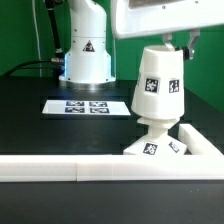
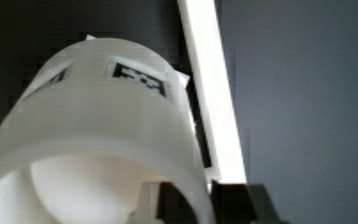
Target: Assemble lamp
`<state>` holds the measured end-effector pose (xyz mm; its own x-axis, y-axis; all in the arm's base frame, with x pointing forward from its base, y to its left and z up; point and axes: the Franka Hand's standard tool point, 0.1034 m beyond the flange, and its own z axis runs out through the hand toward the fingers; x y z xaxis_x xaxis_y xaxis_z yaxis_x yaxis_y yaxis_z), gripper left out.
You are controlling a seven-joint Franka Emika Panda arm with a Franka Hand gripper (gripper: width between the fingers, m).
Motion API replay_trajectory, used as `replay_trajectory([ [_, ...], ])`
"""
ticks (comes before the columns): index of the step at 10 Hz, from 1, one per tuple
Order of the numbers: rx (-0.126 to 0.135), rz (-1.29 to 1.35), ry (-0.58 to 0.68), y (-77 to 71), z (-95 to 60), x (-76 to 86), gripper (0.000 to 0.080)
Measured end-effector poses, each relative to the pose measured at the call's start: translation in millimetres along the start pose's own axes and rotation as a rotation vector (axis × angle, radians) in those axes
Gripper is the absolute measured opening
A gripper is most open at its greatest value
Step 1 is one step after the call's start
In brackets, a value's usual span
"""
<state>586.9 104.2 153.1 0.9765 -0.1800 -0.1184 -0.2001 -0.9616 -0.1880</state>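
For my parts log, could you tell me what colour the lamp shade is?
The shade is plain white with square black-and-white markers, clearest in the exterior view.

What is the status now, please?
Gripper at shade top, jaws closed on its rim. Shade upright over base; bulb not visible. Nothing in the way; marker board apart.

White shade [image 1: 159, 88] upright over base [image 1: 152, 145]

Robotics lab: green backdrop, marker board [image 1: 83, 105], black table [image 1: 40, 125].
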Motion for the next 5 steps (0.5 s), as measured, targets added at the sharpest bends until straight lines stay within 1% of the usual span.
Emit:
replay_trajectory([
  [1,0.000,0.001,-0.001,-0.1,3.1,3.9,0.0044],
  [3,0.001,0.001,0.001,2.0,2.8,5.4,0.0044],
  [4,0.002,0.000,0.002,5.4,1.9,3.9,0.0045],
  [5,0.003,0.004,0.001,12.7,-2.0,1.3,0.0045],
])
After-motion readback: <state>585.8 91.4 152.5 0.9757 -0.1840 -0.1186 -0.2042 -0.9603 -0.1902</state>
